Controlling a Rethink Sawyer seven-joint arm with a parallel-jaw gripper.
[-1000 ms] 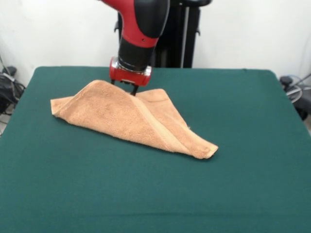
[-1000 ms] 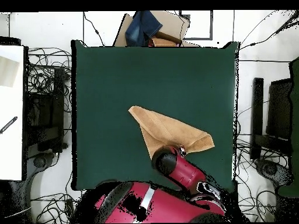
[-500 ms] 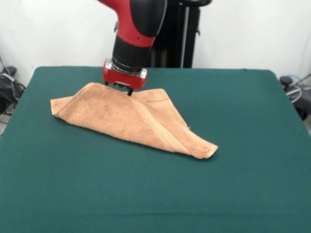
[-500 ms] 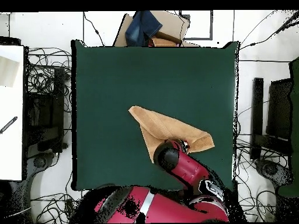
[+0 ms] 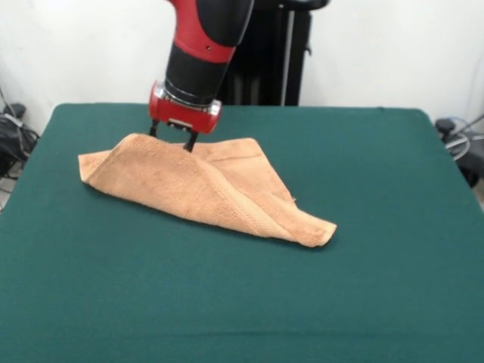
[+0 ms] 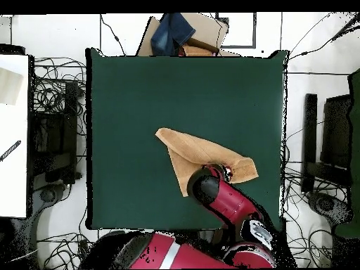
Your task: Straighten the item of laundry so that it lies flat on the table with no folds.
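The item of laundry point(image 5: 204, 185), a peach-orange terry towel, lies folded over on the dark green table point(image 5: 363, 287), left of centre. It forms a rough triangle with a raised ridge at its far side and a folded corner pointing to the near right. My gripper point(image 5: 172, 142) comes down onto that ridge, open at the cloth, with its tips hidden behind the fold. In the overhead view the towel point(image 6: 186, 151) lies in the lower middle of the table point(image 6: 140, 98), and the red arm covers its lower edge and most of the gripper point(image 6: 223, 169).
A cardboard box with a blue cloth point(image 6: 184, 31) sits just past the table's top edge in the overhead view. Cables point(image 6: 60, 91) lie on the floor along both sides. A white surface point(image 6: 14, 133) stands at the left.
My gripper has moved left along the towel's far ridge in the front view. The ridge has shifted left and dropped a little; the near-right corner stays put.
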